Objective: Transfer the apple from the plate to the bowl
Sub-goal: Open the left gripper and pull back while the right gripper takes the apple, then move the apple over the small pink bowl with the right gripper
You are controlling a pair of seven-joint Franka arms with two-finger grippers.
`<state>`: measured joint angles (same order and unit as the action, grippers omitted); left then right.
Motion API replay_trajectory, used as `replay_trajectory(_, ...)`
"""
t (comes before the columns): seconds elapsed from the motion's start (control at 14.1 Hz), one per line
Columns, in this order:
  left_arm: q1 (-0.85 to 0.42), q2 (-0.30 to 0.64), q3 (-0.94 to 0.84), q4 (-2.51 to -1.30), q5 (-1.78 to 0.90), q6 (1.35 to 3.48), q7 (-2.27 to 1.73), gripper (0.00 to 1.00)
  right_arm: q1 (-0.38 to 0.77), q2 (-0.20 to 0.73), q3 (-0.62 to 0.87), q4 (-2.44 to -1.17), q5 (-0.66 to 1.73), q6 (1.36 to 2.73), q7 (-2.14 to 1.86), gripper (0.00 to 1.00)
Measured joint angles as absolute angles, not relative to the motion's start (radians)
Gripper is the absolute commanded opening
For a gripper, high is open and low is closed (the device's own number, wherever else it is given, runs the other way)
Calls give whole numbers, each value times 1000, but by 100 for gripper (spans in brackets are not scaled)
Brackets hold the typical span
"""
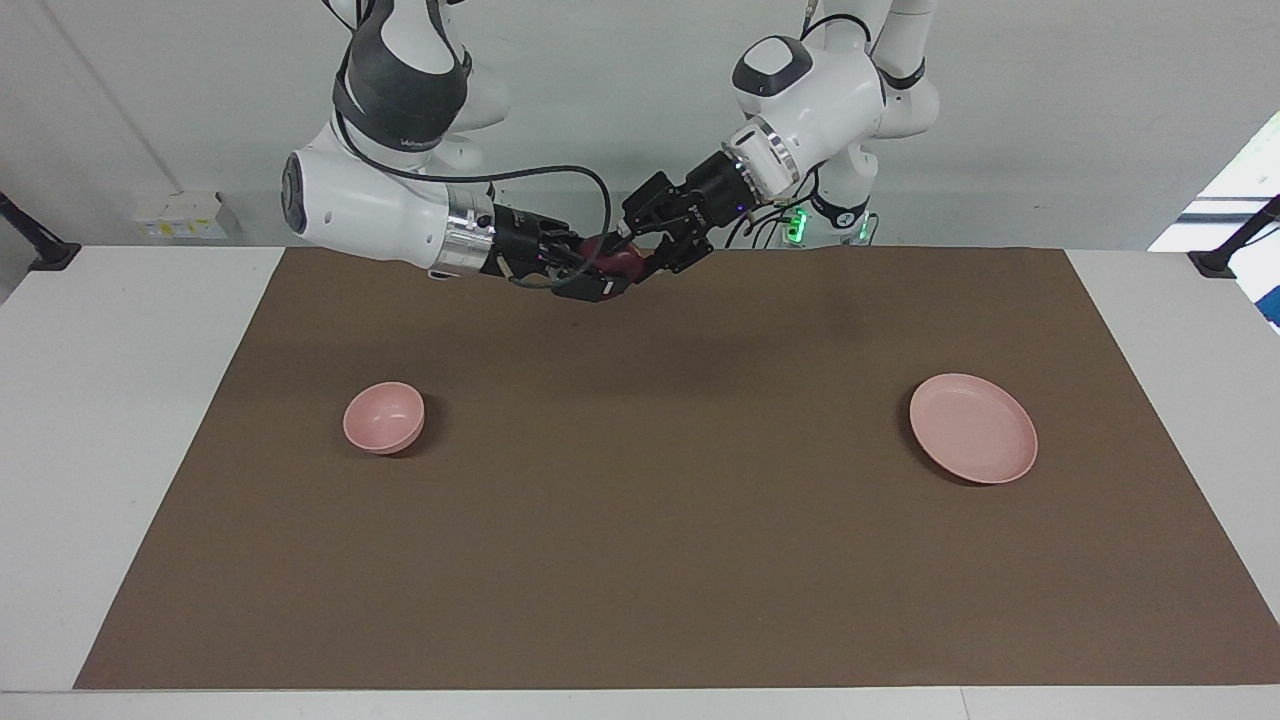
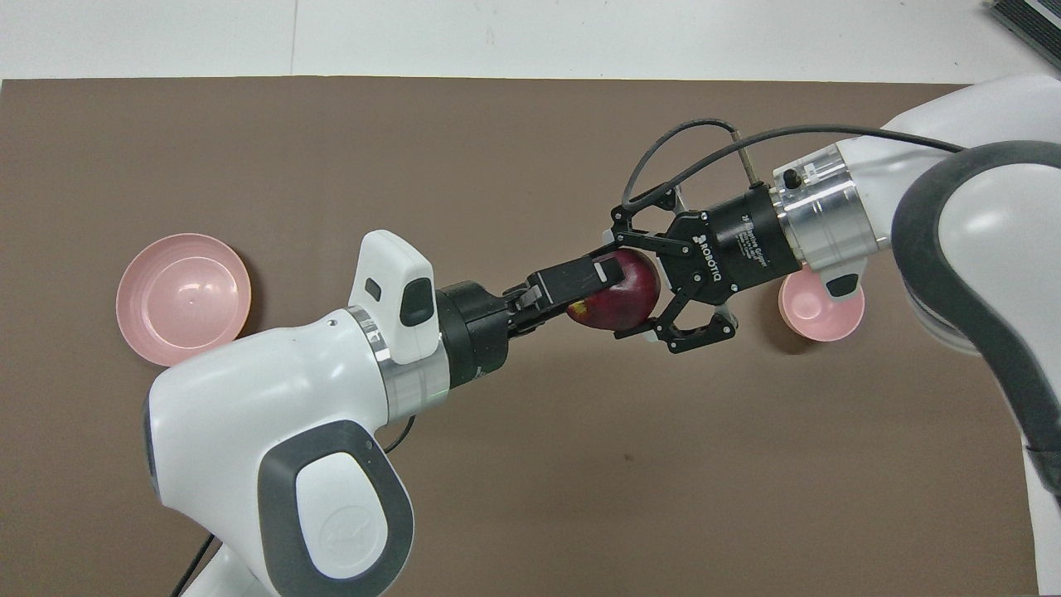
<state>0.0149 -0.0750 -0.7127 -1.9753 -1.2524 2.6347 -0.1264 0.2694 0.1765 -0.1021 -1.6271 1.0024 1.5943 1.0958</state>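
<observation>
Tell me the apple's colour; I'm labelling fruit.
Dark red with a small yellowish patch; the apple shows best in the overhead view.

We take the brown mat [image 1: 640,560] as our landmark. On it, the bowl [image 1: 384,417] sits toward the right arm's end and the plate [image 1: 973,428] toward the left arm's end, well apart. The apple [image 2: 617,300] hangs above the mat's middle, between the left gripper [image 2: 590,286] and the right gripper [image 2: 632,286].

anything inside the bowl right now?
Nothing: the facing view shows the bowl bare inside. From overhead, the right arm's wrist covers part of it. The apple is in the air, gripped by the right gripper, with the left gripper at it.
</observation>
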Motion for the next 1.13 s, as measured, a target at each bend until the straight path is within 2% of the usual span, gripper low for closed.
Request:
replay_trajectory(0.5,19,-74,-665,-1978,-1049,2582,-127,100,246,177,-111,-1627,981,1588,1038,0)
replay_trajectory(0.85,19,-74,-485,-1980,-709,2247,-128,100,180,176,-116,-1625,813,1545,843,0)
replay_trajectory(1.13,19,-75,-336,-1978,-413,2056,-127,100,180,176,-115,-1627,512,1543,528,0)
